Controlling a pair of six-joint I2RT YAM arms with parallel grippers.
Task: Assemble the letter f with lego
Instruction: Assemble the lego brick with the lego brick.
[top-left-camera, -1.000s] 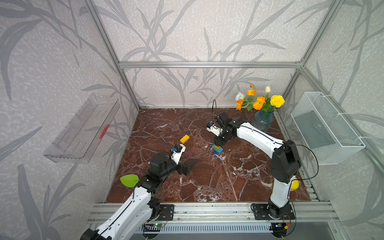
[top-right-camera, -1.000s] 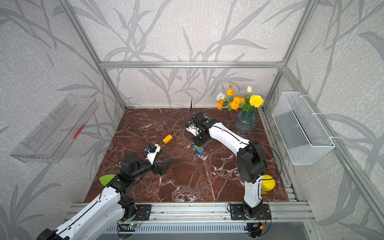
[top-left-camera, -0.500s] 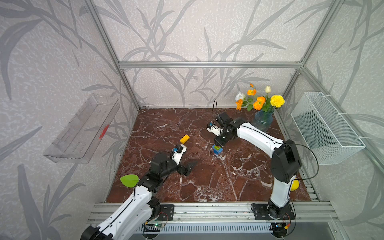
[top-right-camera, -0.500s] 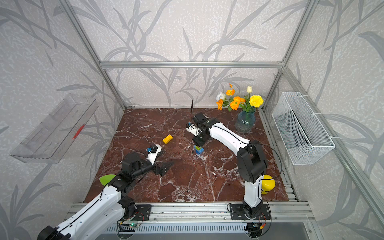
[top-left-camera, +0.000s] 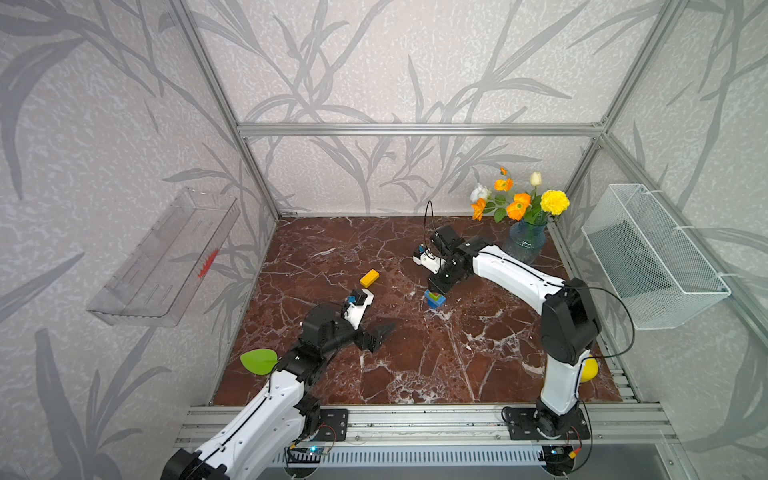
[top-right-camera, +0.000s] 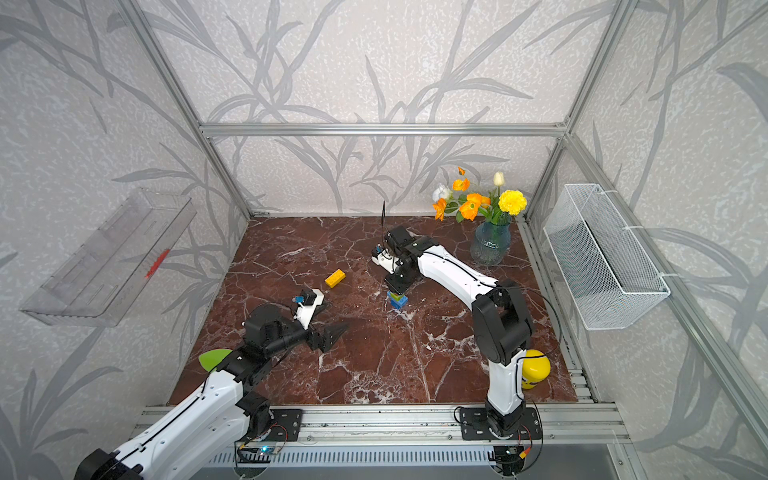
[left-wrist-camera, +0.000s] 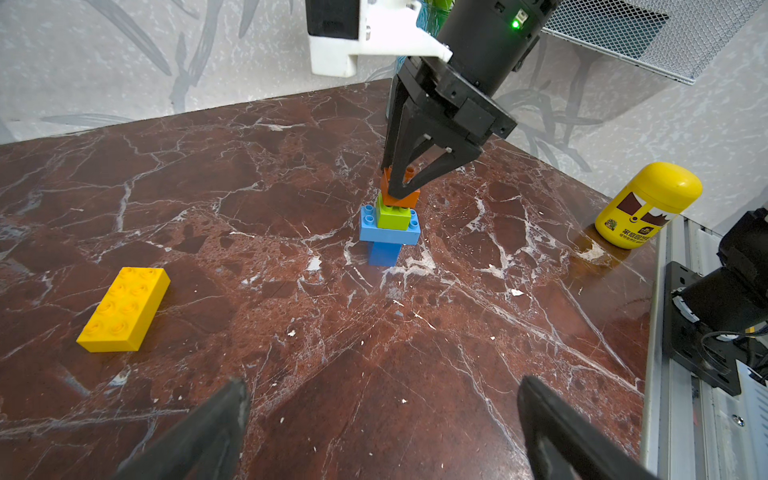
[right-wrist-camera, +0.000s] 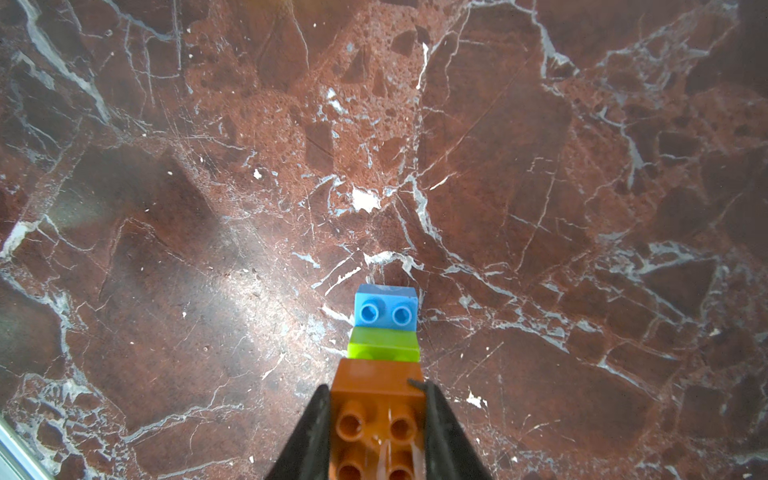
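While the right gripper (left-wrist-camera: 409, 183) clamps the orange brick (left-wrist-camera: 409, 198) from above, its jaws narrowed to that brick's width, the stack (top-left-camera: 434, 300) stands upright near the middle of the table (left-wrist-camera: 249, 166), long axis vertical.

Bricks are counted: five in all. Four are stacked:
- one small blue brick (left-wrist-camera: 384, 253) at the base
- one long blue brick (left-wrist-camera: 388, 235) laid crosswise on it, overhanging both sides
- one green brick (left-wrist-camera: 392, 218) on that
- the orange brick on top, studs up

Whether the orange brick is fully seated cannot be told.

One yellow brick (left-wrist-camera: 124, 309) is left loose, flat on the table, studs up, well apart from the stack on the left arm's side. In both top views its long axis is seen running diagonally toward the back right corner.

The left gripper (left-wrist-camera: 382, 384) is held wide open over the table, nothing between its jaws, and is pointed toward the stack.
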